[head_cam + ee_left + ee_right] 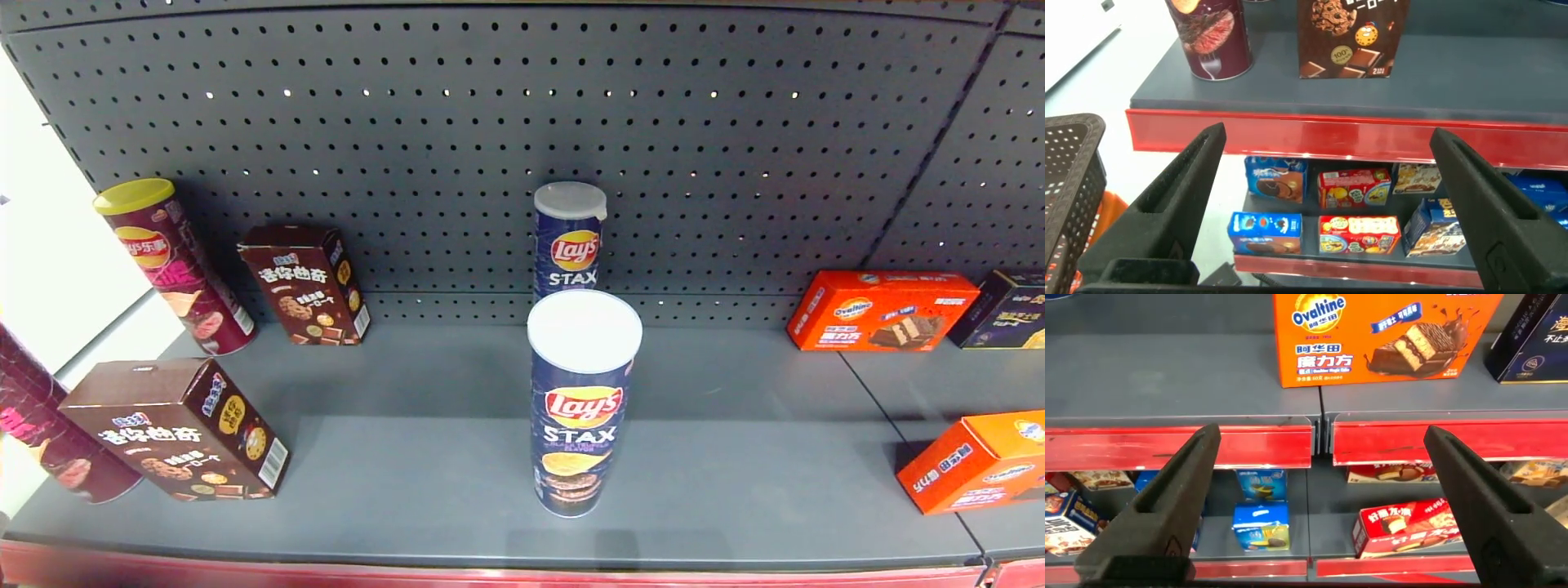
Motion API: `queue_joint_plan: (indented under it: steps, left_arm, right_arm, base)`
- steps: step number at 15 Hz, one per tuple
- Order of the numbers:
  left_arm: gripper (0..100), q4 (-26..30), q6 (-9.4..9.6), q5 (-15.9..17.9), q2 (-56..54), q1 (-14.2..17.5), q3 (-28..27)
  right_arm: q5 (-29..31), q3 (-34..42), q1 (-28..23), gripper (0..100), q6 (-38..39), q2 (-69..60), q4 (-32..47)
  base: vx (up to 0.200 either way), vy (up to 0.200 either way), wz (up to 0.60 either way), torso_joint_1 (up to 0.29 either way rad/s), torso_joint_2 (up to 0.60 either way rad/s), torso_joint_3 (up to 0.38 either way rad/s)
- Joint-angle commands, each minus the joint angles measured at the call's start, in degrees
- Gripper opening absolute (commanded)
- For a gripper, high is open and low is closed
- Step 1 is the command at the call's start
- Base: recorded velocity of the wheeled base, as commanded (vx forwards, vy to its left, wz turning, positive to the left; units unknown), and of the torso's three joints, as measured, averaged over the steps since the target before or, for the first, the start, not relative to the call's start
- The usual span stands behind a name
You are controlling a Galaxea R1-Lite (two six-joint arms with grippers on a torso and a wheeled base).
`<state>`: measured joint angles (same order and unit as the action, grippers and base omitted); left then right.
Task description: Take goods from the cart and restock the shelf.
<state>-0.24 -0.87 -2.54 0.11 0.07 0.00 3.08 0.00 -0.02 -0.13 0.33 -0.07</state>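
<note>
Two dark blue chip cans stand upright mid-shelf, the front can (581,400) near the edge and the rear can (569,237) against the pegboard. Brown cookie boxes (184,429) (306,283) and maroon chip cans (175,265) stand at the left, orange boxes (880,310) (976,461) at the right. My left gripper (1327,220) hangs open below the shelf's red front edge (1347,135), facing a brown cookie box (1347,37) and a maroon can (1212,37). My right gripper (1327,510) is open too, in front of an orange box (1384,335). Nothing sits between either pair of fingers.
A lower shelf holds blue and red snack boxes (1351,220) (1261,510). A black mesh basket (1069,188) stands beside the left gripper. Bare grey shelf (735,457) lies between the blue cans and the orange boxes. A dark box (1008,309) sits at the far right.
</note>
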Motion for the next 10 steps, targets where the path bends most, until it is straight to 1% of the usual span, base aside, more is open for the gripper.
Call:
queue_joint_plan:
  steps: [1,10]
  left_arm:
    - [100,-0.02,-0.01,-0.01,0.07,0.01,0.0]
    - [100,-0.02,-0.01,-0.01,0.07,0.01,0.0]
  right_arm:
    - [-0.01,0.0,0.02,100,-0.04,0.11,-0.01]
    - [-0.01,0.0,0.02,100,0.05,0.11,-0.01]
  base:
    - [0.0,0.0,0.0,0.0,0.0,0.0]
    - [0.0,0.0,0.0,0.0,0.0,0.0]
